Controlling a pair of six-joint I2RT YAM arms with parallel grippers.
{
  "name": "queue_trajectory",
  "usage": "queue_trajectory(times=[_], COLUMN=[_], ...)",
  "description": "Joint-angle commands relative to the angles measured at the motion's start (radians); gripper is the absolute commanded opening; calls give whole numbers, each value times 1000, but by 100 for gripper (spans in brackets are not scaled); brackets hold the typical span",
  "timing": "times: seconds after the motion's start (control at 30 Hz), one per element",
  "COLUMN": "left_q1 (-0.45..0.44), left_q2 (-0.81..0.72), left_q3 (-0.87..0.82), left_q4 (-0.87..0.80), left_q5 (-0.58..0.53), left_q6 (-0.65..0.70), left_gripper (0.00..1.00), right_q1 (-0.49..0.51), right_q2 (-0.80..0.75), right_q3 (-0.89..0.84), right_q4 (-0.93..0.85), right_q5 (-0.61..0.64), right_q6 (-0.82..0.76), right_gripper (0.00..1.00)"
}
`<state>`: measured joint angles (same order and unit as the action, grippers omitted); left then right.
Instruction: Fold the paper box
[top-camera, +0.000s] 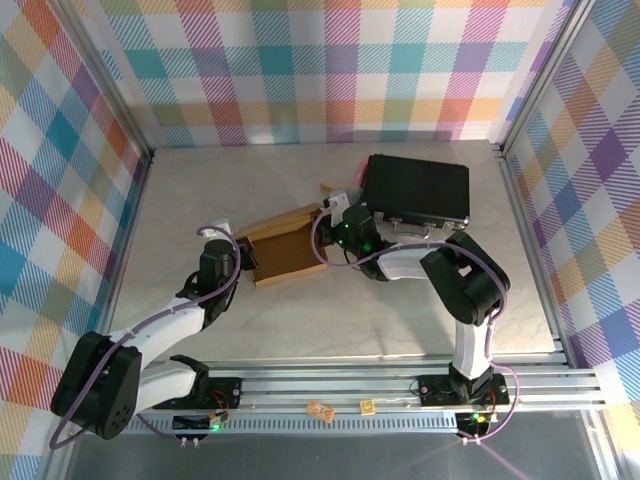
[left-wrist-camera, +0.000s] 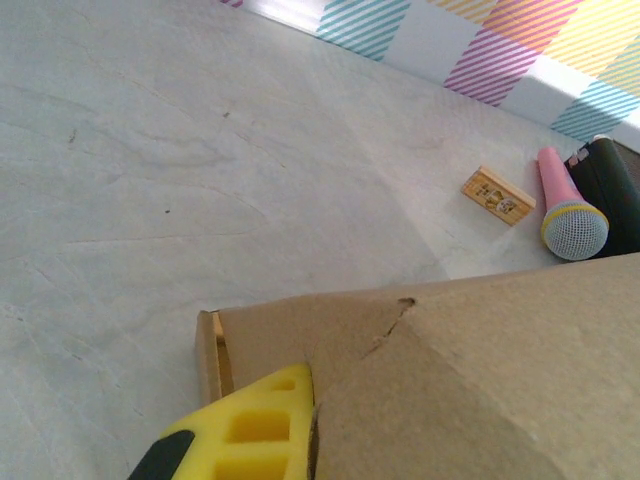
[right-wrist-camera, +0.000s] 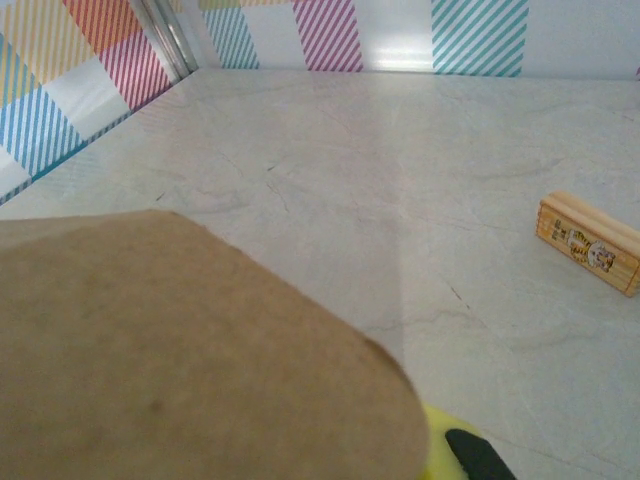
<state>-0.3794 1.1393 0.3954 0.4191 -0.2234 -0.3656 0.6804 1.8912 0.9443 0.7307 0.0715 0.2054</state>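
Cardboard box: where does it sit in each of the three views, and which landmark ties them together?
Top view: cardboard box at picture centre, left of the black case.
Left wrist: across the bottom and lower right.
Right wrist: lower left.
Shared landmark: the small wooden block beyond it.

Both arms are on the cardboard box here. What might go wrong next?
1. The left fingers and right fingers each pinch a thin wall of the brown corrugated cardboard box; uneven pulling might tear or twist it.
2. The black hard case lies close to the right fingers, so a wide swing might knock it.
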Motion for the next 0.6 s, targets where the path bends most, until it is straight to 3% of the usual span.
queue_trajectory(times=[0.0, 0.17, 0.4, 0.57], left_q1=[-15, -16, -41, -50], left_q2=[-16, -20, 40, 63], left_q3=[-35, -10, 6, 32], left_q4=[-52, -129, -144, -157], left_q5=[5, 12, 10, 4], left_q6=[28, 128, 142, 152], left_gripper=[0, 0, 0, 0], right_q1=[-2, -2, -2, -5], right_q2=[-28, -84, -139, -252], right_q3=[-42, -31, 12, -2], right_q4=[-46, -108, -275, -403], right_q5=[30, 21, -50, -76], right_q6=[33, 17, 55, 73], right_gripper=[8, 17, 25, 39])
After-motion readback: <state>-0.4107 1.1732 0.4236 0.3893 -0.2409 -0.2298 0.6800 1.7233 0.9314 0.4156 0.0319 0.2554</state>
